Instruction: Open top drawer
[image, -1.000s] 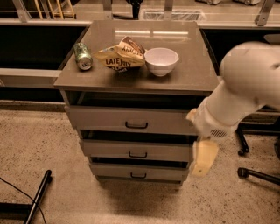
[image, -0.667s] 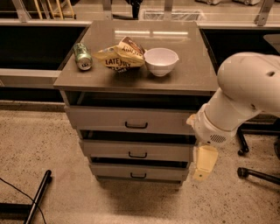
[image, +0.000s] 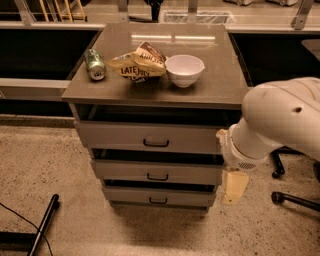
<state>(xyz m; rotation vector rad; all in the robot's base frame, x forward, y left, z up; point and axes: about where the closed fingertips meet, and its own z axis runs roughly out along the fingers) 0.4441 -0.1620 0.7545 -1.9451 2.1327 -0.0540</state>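
The top drawer (image: 115, 136) is a wide grey drawer with a small dark bar handle (image: 156, 143) at mid-front, just under the cabinet top. It looks pulled out slightly, with a dark gap above it. My gripper (image: 234, 187) hangs from the bulky white arm (image: 280, 120) beside the cabinet's right front corner. It is level with the middle drawer, to the right of and below the top drawer's handle, and holds nothing that I can see.
The grey cabinet top (image: 220, 85) carries a green can (image: 94, 64) lying down, a chip bag (image: 136, 64) and a white bowl (image: 184, 69). Below are the middle drawer (image: 120, 170) and bottom drawer (image: 125, 195). A chair base (image: 295, 199) stands at the right, and a dark bar (image: 44, 225) lies on the floor at the left.
The arm and gripper have sunk slightly beside the cabinet's right side. The drawers and the things on top have not moved.
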